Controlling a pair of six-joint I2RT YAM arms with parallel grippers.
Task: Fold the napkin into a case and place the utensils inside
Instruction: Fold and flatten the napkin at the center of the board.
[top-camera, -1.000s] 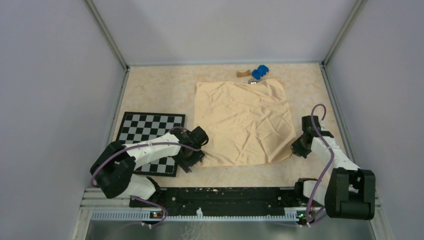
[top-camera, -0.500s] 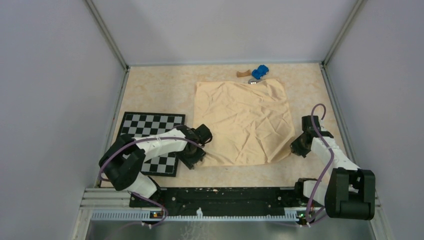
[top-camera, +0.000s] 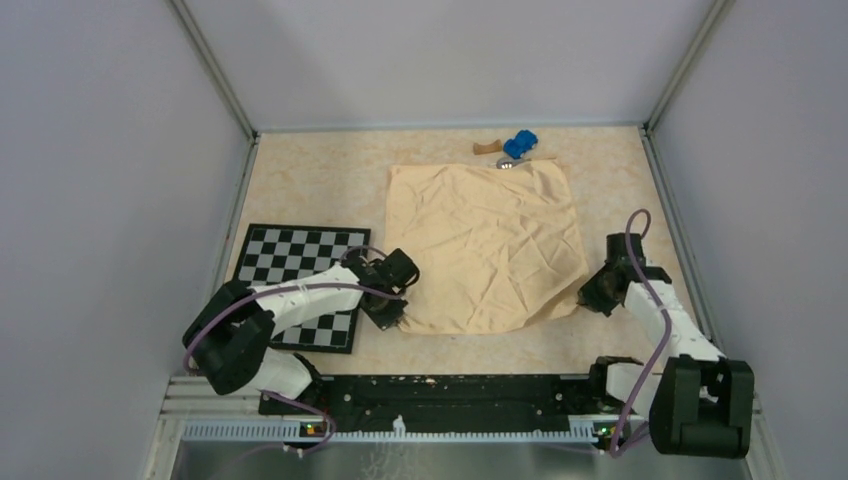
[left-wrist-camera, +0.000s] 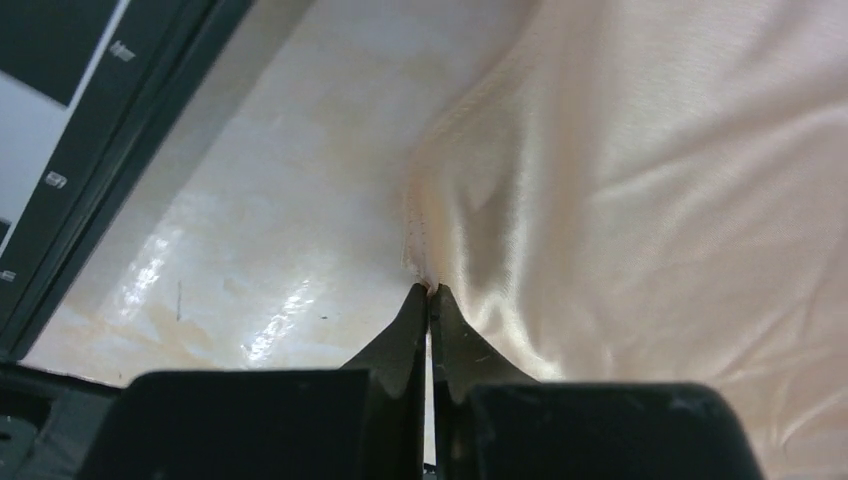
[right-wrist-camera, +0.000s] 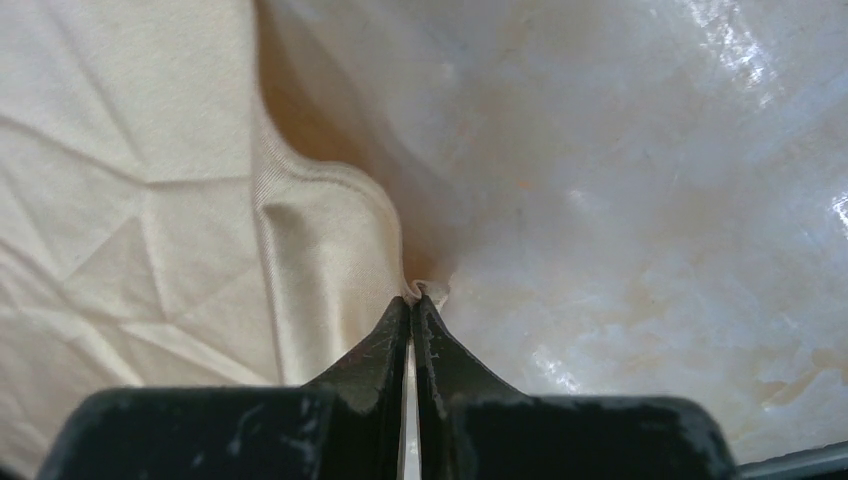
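You've got the napkin spread flat just right of the mat. It's thin, limp and light, so take it by the corners. The left gripper pinches the corner beside the mat, and the right gripper pinches the opposite corner on that edge.

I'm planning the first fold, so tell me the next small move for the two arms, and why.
Probably lift both near corners together and carry them toward the far edge. The left gripper is shut on the near left corner of the napkin, the right gripper on its near right corner, and the cloth lies flat, unfolded, so the first fold looks ready.
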